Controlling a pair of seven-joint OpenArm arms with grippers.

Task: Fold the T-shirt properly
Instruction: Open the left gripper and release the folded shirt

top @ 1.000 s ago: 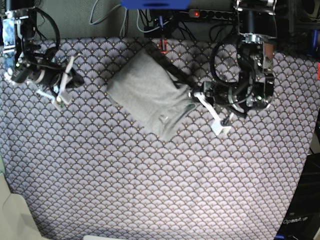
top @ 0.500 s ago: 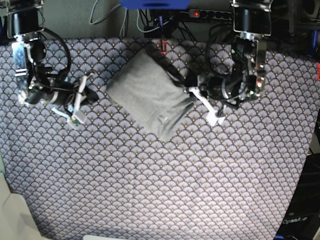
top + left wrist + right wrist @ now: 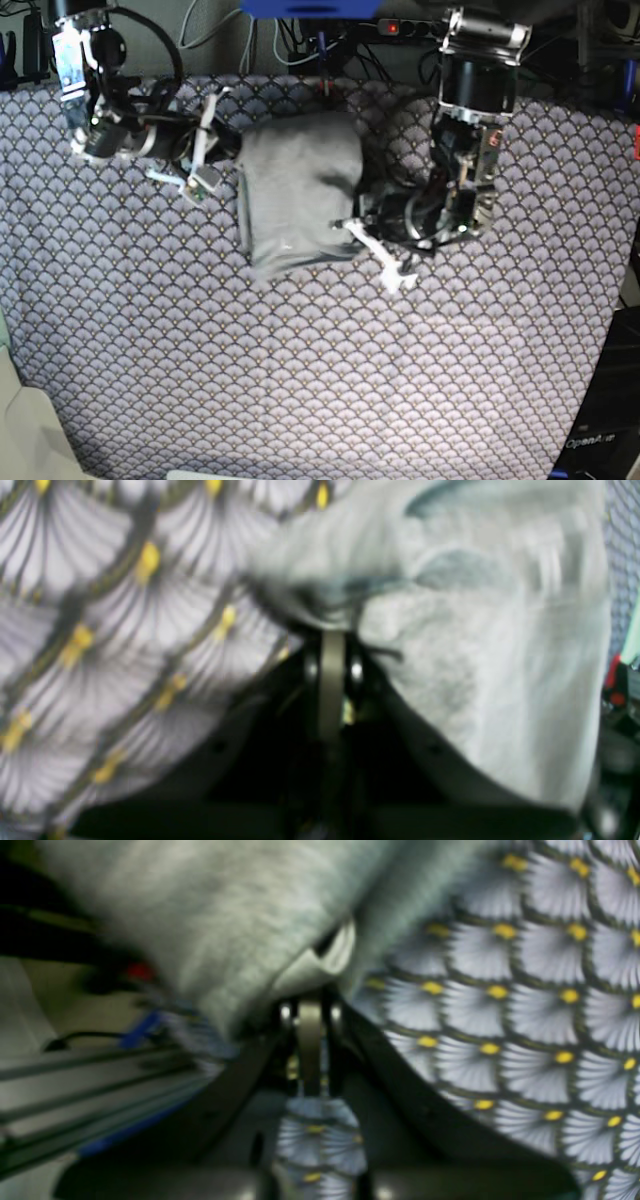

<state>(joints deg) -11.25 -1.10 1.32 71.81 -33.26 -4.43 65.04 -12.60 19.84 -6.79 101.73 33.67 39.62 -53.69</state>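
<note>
I see the fan-scale patterned cloth (image 3: 300, 380) covering the whole bench; on it, near the back edge and a little left of centre, lies the T-shirt (image 3: 298, 200), already folded into a compact grey packet; my left gripper (image 3: 375, 250) sits against the packet's right front corner with its fingers closed together, and my right gripper (image 3: 205, 160) presses at the left edge, fingers likewise closed, gripping nothing that I can make out; the wrist views are blurred. I judge the fabric light, soft and limp, prone to slumping; I would pinch it at hems or folded edges, through all layers.
</note>
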